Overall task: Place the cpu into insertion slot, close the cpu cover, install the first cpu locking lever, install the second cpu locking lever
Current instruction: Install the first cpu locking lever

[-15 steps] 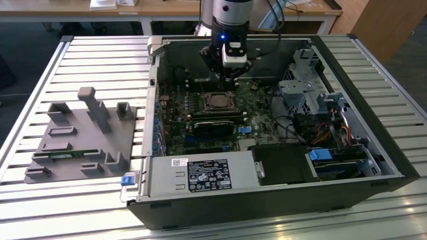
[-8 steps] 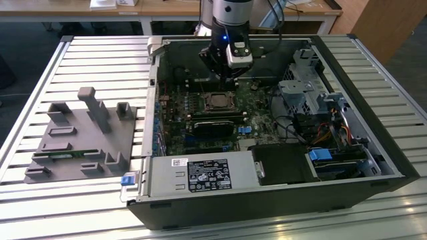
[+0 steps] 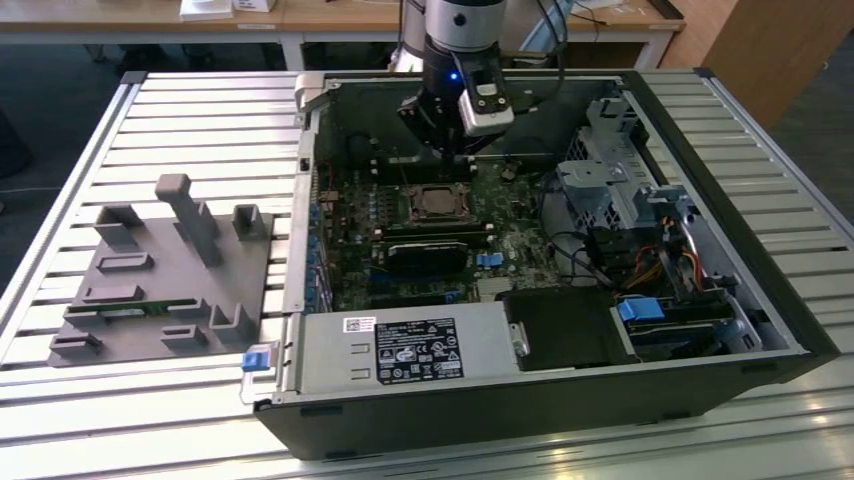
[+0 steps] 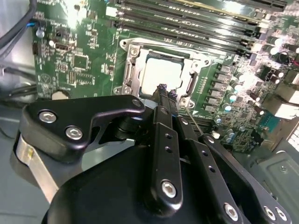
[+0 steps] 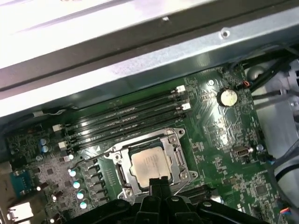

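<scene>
The cpu (image 3: pixel 434 203) lies flat in its insertion slot on the green motherboard, its pale metal top showing in both wrist views (image 4: pixel 161 74) (image 5: pixel 148 163). The shiny cpu cover (image 4: pixel 132 59) (image 5: pixel 172 138) lies down around it as a frame. A thin wire locking lever (image 5: pixel 93 153) runs out from one socket corner, and another (image 4: pixel 198 125) passes beside the fingers. My gripper (image 3: pixel 449 158) (image 4: pixel 165 91) (image 5: pixel 159 183) hangs just above the socket's edge. Its black fingers are shut together with nothing between them.
The open computer case (image 3: pixel 747 200) walls in the board. Memory slots (image 5: pixel 126 116) lie beside the socket, a black module (image 3: pixel 427 255) in front of it, a drive cage (image 3: pixel 601 190) at the exterior view's right. A grey fixture block (image 3: pixel 160 270) sits outside on the slatted table.
</scene>
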Tool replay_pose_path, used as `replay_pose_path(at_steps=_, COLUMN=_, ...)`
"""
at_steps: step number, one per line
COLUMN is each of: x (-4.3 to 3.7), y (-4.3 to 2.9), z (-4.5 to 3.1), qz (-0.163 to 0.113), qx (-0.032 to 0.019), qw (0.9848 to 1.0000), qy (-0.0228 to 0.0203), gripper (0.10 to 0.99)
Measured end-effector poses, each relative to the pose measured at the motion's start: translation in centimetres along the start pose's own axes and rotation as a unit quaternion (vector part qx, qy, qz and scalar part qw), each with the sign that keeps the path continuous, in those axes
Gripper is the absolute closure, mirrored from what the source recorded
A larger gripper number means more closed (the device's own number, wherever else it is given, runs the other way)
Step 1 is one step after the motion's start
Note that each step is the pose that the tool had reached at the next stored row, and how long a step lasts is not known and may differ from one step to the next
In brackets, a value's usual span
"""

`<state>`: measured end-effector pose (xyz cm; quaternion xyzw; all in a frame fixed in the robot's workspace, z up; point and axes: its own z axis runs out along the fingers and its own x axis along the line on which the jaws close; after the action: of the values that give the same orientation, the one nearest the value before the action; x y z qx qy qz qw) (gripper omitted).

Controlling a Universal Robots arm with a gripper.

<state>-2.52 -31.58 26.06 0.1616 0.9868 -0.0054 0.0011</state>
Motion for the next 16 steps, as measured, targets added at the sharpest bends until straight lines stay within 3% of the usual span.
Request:
replay_pose_path(at_steps=5, x=0.00, y=0.00, z=0.02, qz=-0.018, qx=-0.0114, qw=0.9998, qy=-0.0004, gripper=0.980)
replay_pose_path(at_steps=9, x=-0.01, y=0.01, z=0.04, qz=-0.047, qx=-0.0132, qw=0.9988, qy=-0.0014, gripper=0.980)
replay_pose_path(at_steps=16, x=0.00, y=0.00, z=0.13, qz=-0.105, qx=-0.0142, qw=0.9944, qy=-0.0027, gripper=0.980)
